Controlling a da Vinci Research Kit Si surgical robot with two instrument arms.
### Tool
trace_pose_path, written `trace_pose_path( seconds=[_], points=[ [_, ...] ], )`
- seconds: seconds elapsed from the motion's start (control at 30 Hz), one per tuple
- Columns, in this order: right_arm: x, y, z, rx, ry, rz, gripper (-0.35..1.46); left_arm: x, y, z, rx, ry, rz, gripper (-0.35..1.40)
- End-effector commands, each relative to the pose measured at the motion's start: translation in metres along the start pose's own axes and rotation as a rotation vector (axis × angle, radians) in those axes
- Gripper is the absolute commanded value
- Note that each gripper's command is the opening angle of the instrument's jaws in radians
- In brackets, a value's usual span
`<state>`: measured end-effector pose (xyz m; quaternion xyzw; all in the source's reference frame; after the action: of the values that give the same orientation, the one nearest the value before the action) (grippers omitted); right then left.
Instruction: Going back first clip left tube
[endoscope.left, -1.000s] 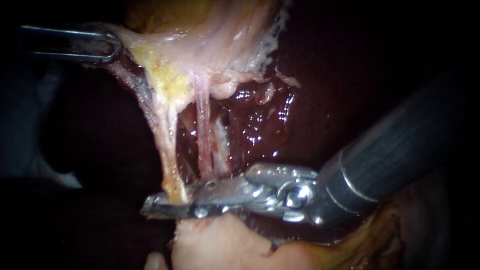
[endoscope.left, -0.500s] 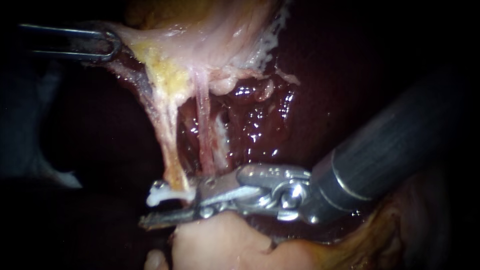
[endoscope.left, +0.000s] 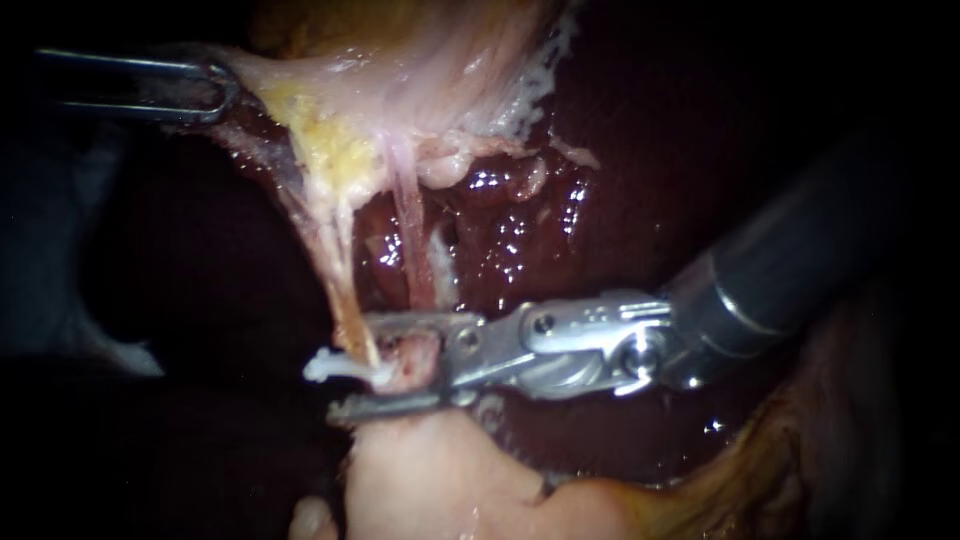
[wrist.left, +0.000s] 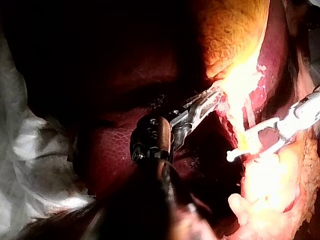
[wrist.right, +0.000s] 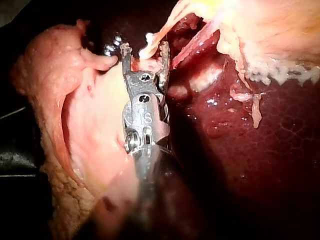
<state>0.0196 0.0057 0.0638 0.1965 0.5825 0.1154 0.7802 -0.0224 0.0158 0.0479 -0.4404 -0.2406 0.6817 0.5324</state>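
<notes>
Dark-red wet liver (endoscope.left: 620, 180) backs left pincer (endoscope.left: 215, 90) clamped on pale tissue (endoscope.left: 400, 90), right pincer (endoscope.left: 354, 365) gaping around white clip (endoscope.left: 328, 367).

Room lies open beside the left tube (endoscope.left: 345, 295); liver (endoscope.left: 620, 180) behind.

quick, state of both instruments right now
Left instrument: shut on pale yellowish tissue.
Right instrument: open, around the pale tissue at the white clip.
</notes>
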Motion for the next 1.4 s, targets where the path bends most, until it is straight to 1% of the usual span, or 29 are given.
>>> trace_pose_path(
  seconds=[0.03, 0.2, 0.33, 0.47, 0.57, 0.7, 0.9, 1.03, 1.2, 1.3, 1.4],
  points=[
    [0.0002, 0.0, -0.0009, 0.001, 0.0, -0.019, 0.5, 0.0, 0.0, 0.0, -0.001, 0.0, 0.0, -0.35],
    [0.001, 0.0, -0.0061, -0.014, -0.003, -0.059, 0.5, 0.0, 0.0, -0.0001, -0.001, 0.0, 0.0, -0.35],
    [0.0013, 0.0005, -0.0103, -0.035, -0.01, -0.08, 0.5, 0.0, 0.0, -0.0001, -0.001, 0.0, 0.001, -0.35],
    [0.0014, 0.0008, -0.0133, -0.045, -0.014, -0.086, 0.5, 0.0, 0.0, -0.0001, -0.001, 0.0, 0.001, -0.35],
    [0.0012, 0.001, -0.015, -0.048, -0.016, -0.088, 0.5, 0.0, 0.0, -0.0001, -0.001, 0.0, 0.001, -0.35],
    [0.0007, 0.001, -0.0161, -0.043, -0.016, -0.09, 0.5, 0.0, 0.0, -0.0001, -0.001, 0.0, 0.001, -0.35],
    [0.0006, 0.0011, -0.0165, -0.044, -0.016, -0.09, 0.5, -0.0002, 0.0, 0.0003, 0.002, 0.002, 0.002, -0.35],
    [0.0006, 0.0011, -0.0165, -0.044, -0.016, -0.09, 0.5, -0.0008, -0.0001, 0.0018, 0.01, 0.009, 0.01, -0.35],
    [0.0006, 0.0011, -0.0165, -0.044, -0.016, -0.09, 0.5, -0.0017, -0.0005, 0.0039, 0.003, 0.012, 0.021, -0.35],
    [0.0006, 0.0011, -0.0165, -0.044, -0.016, -0.09, 0.5, -0.002, -0.0008, 0.0048, 0.003, 0.004, 0.037, -0.35],
    [0.0006, 0.0011, -0.0165, -0.044, -0.016, -0.09, 0.5, -0.0026, -0.0012, 0.0056, 0.003, -0.005, 0.043, -0.35]
  ],
)
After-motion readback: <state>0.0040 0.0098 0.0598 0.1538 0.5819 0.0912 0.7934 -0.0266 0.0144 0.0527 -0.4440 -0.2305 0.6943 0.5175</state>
